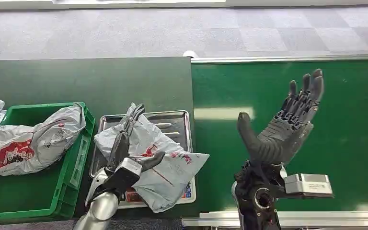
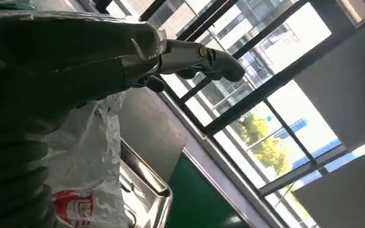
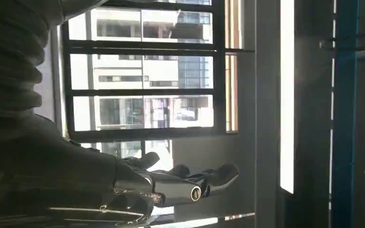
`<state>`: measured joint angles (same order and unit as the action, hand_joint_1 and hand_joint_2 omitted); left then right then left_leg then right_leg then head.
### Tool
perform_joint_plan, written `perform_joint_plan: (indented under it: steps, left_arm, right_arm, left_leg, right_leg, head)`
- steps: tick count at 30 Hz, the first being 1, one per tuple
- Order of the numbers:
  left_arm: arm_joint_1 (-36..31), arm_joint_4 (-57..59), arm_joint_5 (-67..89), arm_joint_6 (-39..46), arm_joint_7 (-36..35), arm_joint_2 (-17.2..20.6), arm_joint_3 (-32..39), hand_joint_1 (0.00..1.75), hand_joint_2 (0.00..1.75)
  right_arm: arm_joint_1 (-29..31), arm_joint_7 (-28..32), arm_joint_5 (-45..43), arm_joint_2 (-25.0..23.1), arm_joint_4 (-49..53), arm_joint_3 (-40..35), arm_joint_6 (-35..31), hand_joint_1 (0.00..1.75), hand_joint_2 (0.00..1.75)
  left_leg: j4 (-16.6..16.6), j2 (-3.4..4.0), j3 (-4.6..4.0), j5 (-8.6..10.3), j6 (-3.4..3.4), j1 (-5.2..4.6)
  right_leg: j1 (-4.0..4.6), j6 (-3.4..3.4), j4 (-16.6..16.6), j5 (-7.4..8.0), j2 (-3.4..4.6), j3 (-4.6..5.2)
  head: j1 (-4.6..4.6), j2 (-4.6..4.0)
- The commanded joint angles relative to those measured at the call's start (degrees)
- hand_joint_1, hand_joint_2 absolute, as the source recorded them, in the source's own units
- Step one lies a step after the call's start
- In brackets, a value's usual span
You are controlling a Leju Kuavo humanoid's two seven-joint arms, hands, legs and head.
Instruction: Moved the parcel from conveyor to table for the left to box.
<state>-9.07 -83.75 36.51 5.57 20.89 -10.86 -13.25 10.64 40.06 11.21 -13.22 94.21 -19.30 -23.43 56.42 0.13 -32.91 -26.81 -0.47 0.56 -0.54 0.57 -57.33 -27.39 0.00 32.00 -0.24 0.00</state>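
A grey plastic parcel (image 1: 170, 170) with red print lies on a metal tray (image 1: 175, 118) on the dark table. My left hand (image 1: 124, 151) is over the parcel's left part, fingers (image 1: 135, 115) stretched straight and thumb spread to the side, gripping nothing. In the left wrist view the straight fingers (image 2: 204, 59) reach past the parcel (image 2: 90, 156) and the tray (image 2: 149, 192). My right hand (image 1: 282, 124) is raised above the green conveyor belt (image 1: 345, 143), palm up and fingers apart, empty. The right wrist view shows that hand (image 3: 171, 183) with its fingers extended.
A green crate (image 1: 72, 167) stands left of the tray and holds another grey parcel (image 1: 33, 139); more bags hang over its left side. The belt's metal rail (image 1: 287, 58) runs along the far edge. Grey carpet floor lies beyond.
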Motion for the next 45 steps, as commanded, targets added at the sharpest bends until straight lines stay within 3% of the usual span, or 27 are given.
perform_joint_plan:
  steps: [1,6,13,14,15,25,32,33,39,41,45]
  left_arm:
    - [-6.81,13.82,12.31,3.27,-11.62,1.44,-1.96,0.0,1.75]
    - [-7.03,15.99,22.17,6.05,-19.81,2.39,-0.6,0.0,1.75]
    - [-6.88,16.34,26.74,6.27,-22.81,2.4,0.2,0.0,1.75]
    - [-6.52,16.29,29.35,5.9,-25.1,2.44,1.42,1.41,1.75]
    - [-6.25,16.11,29.61,5.12,-25.28,2.21,2.0,1.59,1.75]
    - [-6.03,16.0,28.83,3.25,-23.06,0.84,2.55,1.69,1.75]
    - [-4.02,7.36,21.23,13.25,-14.63,-0.14,3.4,1.75,1.75]
    - [-3.35,4.01,18.28,20.63,-9.31,-0.24,3.21,1.68,1.75]
    - [1.12,-12.15,10.37,32.92,0.99,1.66,0.68,1.75,1.75]
    - [1.57,-14.66,11.27,34.33,1.44,2.33,0.59,1.71,1.75]
    - [2.92,-20.94,12.51,34.43,6.4,-0.03,5.96,1.75,1.75]
  right_arm:
    - [-3.44,-0.06,-0.99,3.38,9.39,3.84,0.74,0.0,1.75]
    - [-4.05,-0.06,0.07,2.1,7.57,4.86,1.75,0.0,1.75]
    - [-4.28,-0.06,-0.21,2.19,7.67,4.18,0.62,0.0,1.75]
    - [-5.11,-0.06,-0.03,2.1,7.85,3.93,0.17,0.0,1.75]
    - [-5.21,-0.06,0.02,2.0,7.94,4.02,0.18,0.0,1.75]
    - [-5.18,-0.06,0.28,1.82,6.84,4.34,0.7,0.0,1.75]
    - [-5.51,-0.06,1.48,1.76,5.73,3.87,1.31,0.0,1.75]
    - [-5.35,-0.06,1.43,2.0,5.51,3.55,1.16,0.0,1.75]
    - [-4.2,-0.06,0.57,2.55,3.65,2.63,0.58,0.0,1.75]
    - [-4.13,-0.06,0.42,2.83,3.45,2.35,0.27,0.0,1.75]
    - [-5.59,-0.06,0.84,2.85,4.88,2.03,-0.36,0.0,1.75]
  left_leg:
    - [-0.12,-0.23,0.08,0.1,0.03,0.01]
    - [-0.15,-0.05,0.18,0.05,0.02,0.01]
    - [-0.12,-0.05,0.18,0.03,0.02,0.01]
    - [-0.15,-0.03,0.2,0.04,0.03,0.01]
    - [-0.14,0.0,0.17,0.05,0.02,0.0]
    - [-0.14,0.0,0.24,0.04,0.03,0.01]
    - [-0.06,0.06,0.17,0.0,0.03,0.02]
    - [-0.04,0.06,0.15,-0.01,0.01,0.02]
    - [-0.03,0.11,0.11,-0.03,0.01,0.04]
    - [-0.02,0.17,0.08,-0.04,0.01,0.04]
    - [-0.04,0.12,0.07,-0.03,0.03,0.02]
  right_leg:
    - [0.02,-0.03,0.14,0.04,-0.24,-0.19]
    - [0.02,-0.05,0.17,0.05,-0.06,-0.22]
    - [0.02,-0.05,0.13,0.03,-0.06,-0.21]
    - [0.02,-0.04,0.15,0.05,-0.03,-0.23]
    - [0.01,-0.05,0.12,0.06,0.0,-0.19]
    - [0.02,-0.04,0.14,0.06,-0.01,-0.27]
    - [0.04,-0.04,0.09,0.05,0.06,-0.21]
    - [0.03,-0.04,0.05,0.03,0.05,-0.18]
    - [0.06,-0.05,0.06,0.04,0.11,-0.14]
    - [0.05,-0.05,0.02,0.04,0.17,-0.05]
    - [0.04,-0.05,0.07,0.04,0.14,-0.11]
  head:
    - [0.0,0.0]
    - [0.0,0.0]
    - [0.0,0.0]
    - [0.0,0.0]
    - [0.0,0.0]
    - [0.0,0.0]
    - [0.02,0.0]
    - [0.0,0.0]
    - [0.02,0.0]
    - [0.0,0.0]
    - [0.02,0.0]
